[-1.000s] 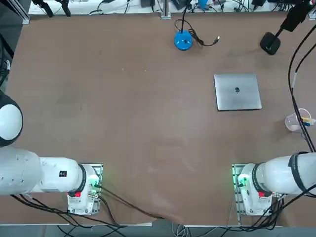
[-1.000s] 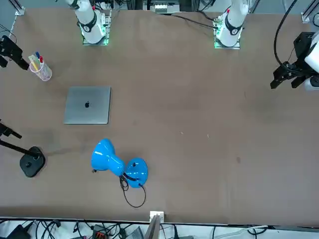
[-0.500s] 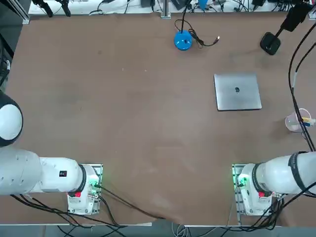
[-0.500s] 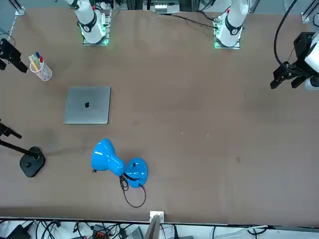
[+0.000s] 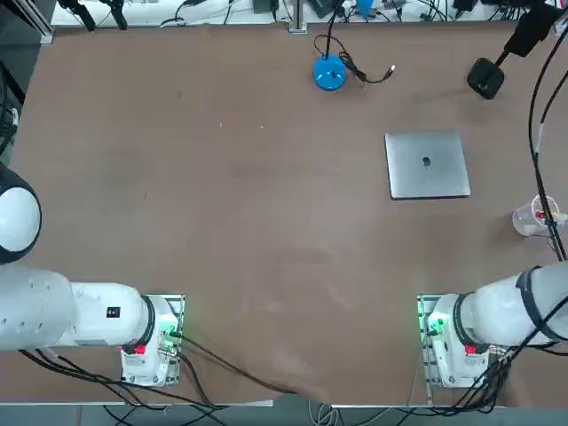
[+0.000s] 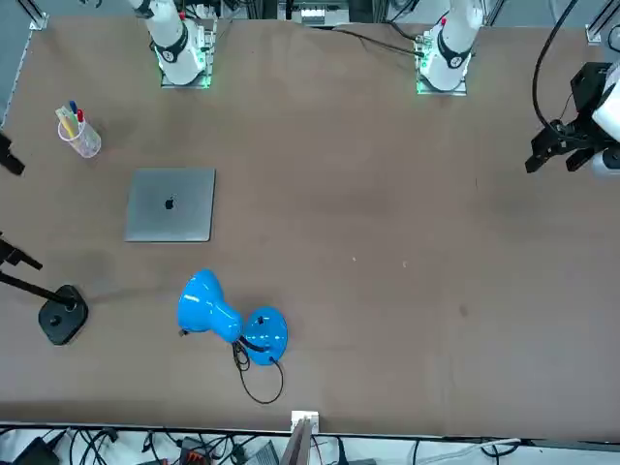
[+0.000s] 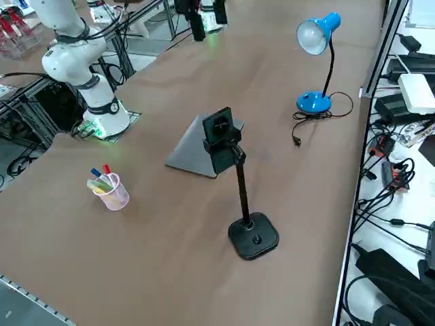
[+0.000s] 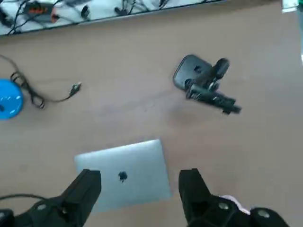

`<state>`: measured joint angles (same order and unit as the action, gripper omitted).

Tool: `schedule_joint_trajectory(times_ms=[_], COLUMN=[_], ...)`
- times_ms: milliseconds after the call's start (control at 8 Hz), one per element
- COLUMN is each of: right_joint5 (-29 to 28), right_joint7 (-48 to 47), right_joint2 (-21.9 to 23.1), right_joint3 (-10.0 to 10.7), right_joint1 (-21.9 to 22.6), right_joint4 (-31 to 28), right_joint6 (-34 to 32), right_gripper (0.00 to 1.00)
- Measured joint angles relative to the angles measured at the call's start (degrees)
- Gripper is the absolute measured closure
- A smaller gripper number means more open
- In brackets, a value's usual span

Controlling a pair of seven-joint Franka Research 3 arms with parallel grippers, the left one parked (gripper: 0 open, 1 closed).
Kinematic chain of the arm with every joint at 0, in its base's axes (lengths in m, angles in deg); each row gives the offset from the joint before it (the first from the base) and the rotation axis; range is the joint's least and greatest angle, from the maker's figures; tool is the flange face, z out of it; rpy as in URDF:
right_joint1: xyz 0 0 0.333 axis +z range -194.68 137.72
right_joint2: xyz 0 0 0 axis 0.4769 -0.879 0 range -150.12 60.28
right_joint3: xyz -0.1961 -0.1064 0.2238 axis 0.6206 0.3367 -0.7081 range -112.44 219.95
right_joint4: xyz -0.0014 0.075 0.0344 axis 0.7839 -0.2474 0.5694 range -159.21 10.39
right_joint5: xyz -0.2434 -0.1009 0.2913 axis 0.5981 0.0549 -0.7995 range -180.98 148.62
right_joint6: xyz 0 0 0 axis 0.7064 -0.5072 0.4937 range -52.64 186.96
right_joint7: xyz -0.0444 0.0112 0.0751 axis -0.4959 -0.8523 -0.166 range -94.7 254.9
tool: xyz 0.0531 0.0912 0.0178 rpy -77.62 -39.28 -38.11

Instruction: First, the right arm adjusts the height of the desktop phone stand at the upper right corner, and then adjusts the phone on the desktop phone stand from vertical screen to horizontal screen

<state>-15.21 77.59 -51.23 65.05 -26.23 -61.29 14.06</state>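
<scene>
Right arm (image 5: 506, 315), base at the tabletop's (image 5: 266, 222) near edge toward the right corner; right gripper (image 8: 139, 189) held high over the right side, fingers (image 8: 85, 189) spread and empty, above a silver laptop (image 8: 125, 172). Clear cup of pens (image 5: 535, 216) at the right edge, closed laptop lying flat inward of it. Desktop phone stand (image 7: 253, 234) at the far right corner, upright, empty phone (image 7: 219, 129) clamp on top; blue desk lamp (image 5: 328, 73) with loose cable at the far edge, well apart.

Empty clamp atop desktop phone stand (image 7: 253, 235), laptop (image 7: 192, 151) just behind, lamp (image 7: 315, 41) beyond.
</scene>
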Motion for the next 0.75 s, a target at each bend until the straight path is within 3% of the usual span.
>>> schedule_joint_trajectory(times_ms=[375, 750], right_joint5=[-0.01, -0.06], right_joint7=[1.41, 1.48], right_joint2=[-3.65, -9.92], right_joint3=[0.29, 0.45], right_joint1=[-3.06, -6.74], right_joint4=[3.07, 9.74], right_joint6=[2.65, 3.83], right_gripper=[0.00, 0.08])
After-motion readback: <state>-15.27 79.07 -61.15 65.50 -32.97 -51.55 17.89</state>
